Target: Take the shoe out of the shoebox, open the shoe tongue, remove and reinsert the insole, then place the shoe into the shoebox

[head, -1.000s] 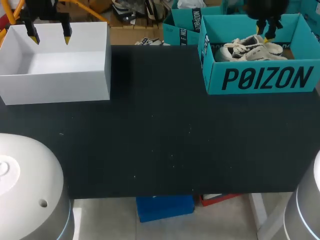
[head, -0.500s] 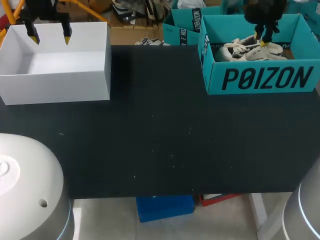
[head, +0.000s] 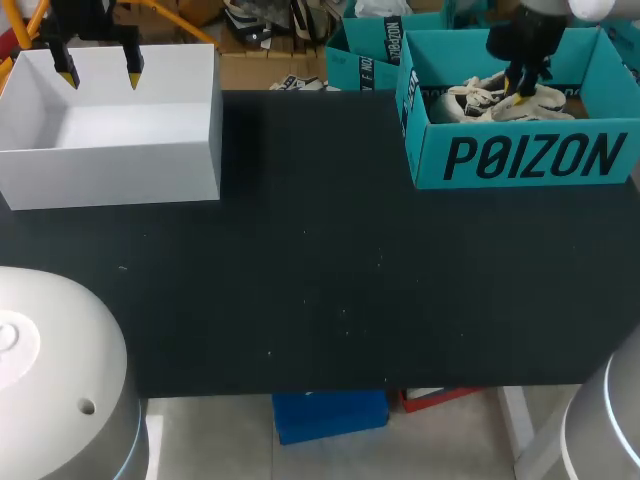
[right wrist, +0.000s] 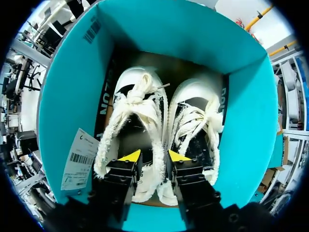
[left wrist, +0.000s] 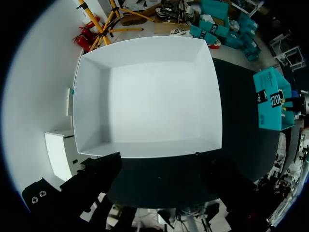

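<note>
A teal shoebox stands open at the table's back right with a pair of cream lace-up shoes inside. My right gripper is down inside it. In the right wrist view the shoebox walls surround both shoes. My right gripper is closing on the frayed side wall of one shoe, with one finger inside that shoe and the other in the gap beside the second shoe. My left gripper hangs open and empty above the white box at the back left.
A white open box sits empty at the table's back left and lies under the left gripper as the white box. A paper tag lies against the shoebox's inner wall. Black tabletop spans the middle and front.
My right gripper has dropped lower into the shoebox and its fingers have narrowed around the shoe's side wall. The left arm has not moved.
</note>
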`<state>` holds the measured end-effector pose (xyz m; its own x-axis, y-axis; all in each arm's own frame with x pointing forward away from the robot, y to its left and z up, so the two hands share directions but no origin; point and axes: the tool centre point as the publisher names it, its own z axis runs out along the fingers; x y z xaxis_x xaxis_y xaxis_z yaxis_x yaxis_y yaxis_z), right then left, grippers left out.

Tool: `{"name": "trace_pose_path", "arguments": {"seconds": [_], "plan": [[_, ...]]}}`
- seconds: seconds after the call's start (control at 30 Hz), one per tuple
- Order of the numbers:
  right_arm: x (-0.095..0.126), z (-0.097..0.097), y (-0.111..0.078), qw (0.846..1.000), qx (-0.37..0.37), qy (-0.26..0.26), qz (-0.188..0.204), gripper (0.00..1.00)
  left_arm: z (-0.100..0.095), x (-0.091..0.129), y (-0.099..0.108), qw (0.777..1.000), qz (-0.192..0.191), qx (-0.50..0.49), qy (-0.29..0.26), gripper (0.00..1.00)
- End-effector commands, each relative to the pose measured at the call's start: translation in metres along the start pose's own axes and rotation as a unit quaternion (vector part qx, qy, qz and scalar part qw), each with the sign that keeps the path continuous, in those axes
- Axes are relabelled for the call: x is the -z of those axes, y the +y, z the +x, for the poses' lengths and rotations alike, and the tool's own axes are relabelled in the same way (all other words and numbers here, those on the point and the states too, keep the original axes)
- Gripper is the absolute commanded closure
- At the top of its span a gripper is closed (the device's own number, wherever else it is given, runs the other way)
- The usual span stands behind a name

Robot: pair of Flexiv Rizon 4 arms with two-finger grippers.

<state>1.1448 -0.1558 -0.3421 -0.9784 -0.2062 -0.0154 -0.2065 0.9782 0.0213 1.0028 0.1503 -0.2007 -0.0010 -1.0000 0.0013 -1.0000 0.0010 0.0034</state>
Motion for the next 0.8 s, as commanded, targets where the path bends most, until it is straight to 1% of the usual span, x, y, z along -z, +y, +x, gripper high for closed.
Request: {"name": "trace_pose_path", "arguments": {"seconds": [0.03,0.07,0.13,0.23,0.37,0.6,0.77,0.8], "plan": [[-0.013,-0.006,-0.002,1.0,-0.002,0.005,-0.006,0.68,0.0,0.001,0.001,1.0,0.0,0.0,-0.001,0.0],[-0.015,-0.005,-0.002,1.0,-0.002,0.006,-0.007,0.66,0.0,0.001,0.001,1.0,0.0,0.0,-0.001,0.0],[-0.02,-0.003,-0.003,1.0,-0.002,0.007,-0.009,0.65,0.0,0.001,0.001,1.0,0.0,0.0,-0.001,0.0],[-0.03,-0.002,-0.004,1.0,0.0,0.009,-0.013,0.68,0.0,0.001,0.001,1.0,0.0,0.0,-0.001,0.0],[-0.041,-0.003,-0.006,1.0,0.003,0.01,-0.014,0.7,0.0,0.001,0.001,1.0,0.0,0.0,-0.001,0.0],[-0.055,0.0,-0.009,1.0,-0.004,0.016,-0.017,0.73,0.0,0.001,0.001,1.0,0.0,0.0,-0.001,0.0],[-0.062,-0.003,-0.009,1.0,-0.008,0.016,-0.02,0.74,0.0,0.001,0.001,1.0,0.0,0.0,-0.001,0.0],[-0.063,-0.005,-0.008,1.0,-0.008,0.016,-0.021,0.76,0.0,0.001,0.001,1.0,0.0,0.0,-0.001,0.0]]}}
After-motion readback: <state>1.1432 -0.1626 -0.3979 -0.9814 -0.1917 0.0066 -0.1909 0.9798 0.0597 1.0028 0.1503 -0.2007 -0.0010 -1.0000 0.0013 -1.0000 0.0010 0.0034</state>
